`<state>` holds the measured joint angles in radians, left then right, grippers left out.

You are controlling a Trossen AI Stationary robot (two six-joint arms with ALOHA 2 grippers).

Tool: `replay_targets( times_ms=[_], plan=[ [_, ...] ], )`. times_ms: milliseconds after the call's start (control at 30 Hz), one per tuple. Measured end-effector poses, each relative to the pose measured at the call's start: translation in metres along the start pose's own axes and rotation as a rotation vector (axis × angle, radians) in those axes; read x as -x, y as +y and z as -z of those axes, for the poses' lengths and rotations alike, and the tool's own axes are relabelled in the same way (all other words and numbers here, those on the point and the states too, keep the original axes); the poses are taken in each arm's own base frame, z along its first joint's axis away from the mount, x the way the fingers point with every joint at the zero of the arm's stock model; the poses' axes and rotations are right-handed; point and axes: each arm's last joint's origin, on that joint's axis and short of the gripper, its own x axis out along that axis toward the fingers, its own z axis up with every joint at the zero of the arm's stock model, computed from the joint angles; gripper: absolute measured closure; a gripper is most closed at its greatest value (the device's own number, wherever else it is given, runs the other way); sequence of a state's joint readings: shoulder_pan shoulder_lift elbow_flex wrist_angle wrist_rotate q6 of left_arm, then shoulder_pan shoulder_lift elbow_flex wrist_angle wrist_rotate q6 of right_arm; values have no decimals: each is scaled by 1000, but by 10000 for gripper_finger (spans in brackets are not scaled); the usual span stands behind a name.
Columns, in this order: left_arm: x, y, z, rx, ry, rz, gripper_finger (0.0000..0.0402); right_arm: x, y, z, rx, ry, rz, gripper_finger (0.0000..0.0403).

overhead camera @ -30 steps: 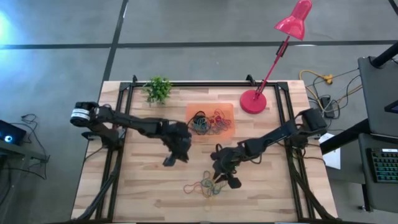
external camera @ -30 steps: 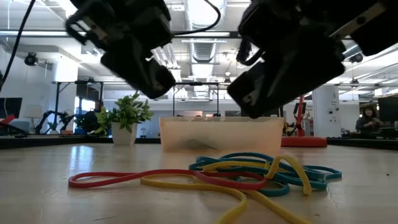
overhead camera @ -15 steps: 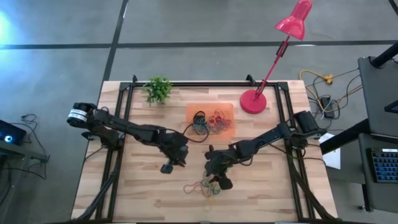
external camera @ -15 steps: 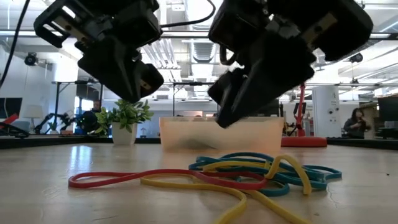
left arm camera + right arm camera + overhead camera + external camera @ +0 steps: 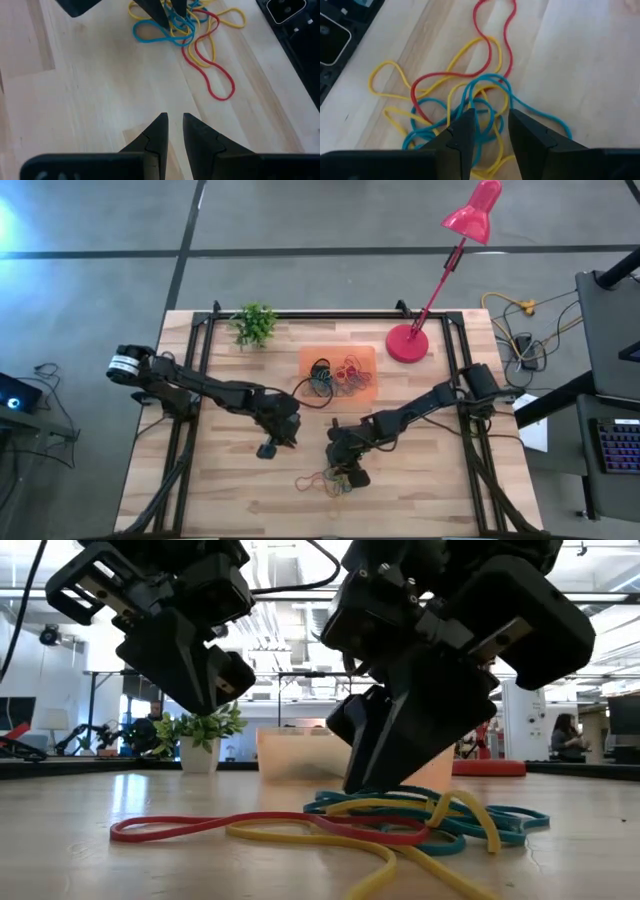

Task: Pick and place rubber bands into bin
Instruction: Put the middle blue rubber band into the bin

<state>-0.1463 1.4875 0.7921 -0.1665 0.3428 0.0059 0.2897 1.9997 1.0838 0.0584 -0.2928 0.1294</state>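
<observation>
— Rubber bands (image 5: 328,479), thin red, yellow and blue elastic loops, lay tangled on the wooden bench (image 5: 220,490); others sat in the translucent orange plastic bin (image 5: 368,357).

— Left claw (image 5: 173,131) hovered narrowly apart, empty. Right claw (image 5: 490,131), slightly apart, straddled blue strands; closing and lifting seemed next.

The bench (image 5: 230,490) is pale, matt wood planks with visible grain. Under the right tool (image 5: 491,125) lie smooth, slightly glossy rubber bands (image 5: 470,95). The bin (image 5: 368,358) is translucent orange plastic.
</observation>
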Motion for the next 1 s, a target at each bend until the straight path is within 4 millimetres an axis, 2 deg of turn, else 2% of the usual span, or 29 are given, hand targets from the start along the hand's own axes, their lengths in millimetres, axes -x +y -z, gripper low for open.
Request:
replay_targets(
  times_ms=[167,633,1000],
  plan=[
    [1,0,-1,-3,-8,-2,359,1,0,2,0,6,0,311],
    [1,0,-1,-5,-12,-8,359,0,0,7,5,46,6,389],
    [1,0,-1,-5,-12,-8,359,18,6,-3,33,17,6,394]
  ],
)
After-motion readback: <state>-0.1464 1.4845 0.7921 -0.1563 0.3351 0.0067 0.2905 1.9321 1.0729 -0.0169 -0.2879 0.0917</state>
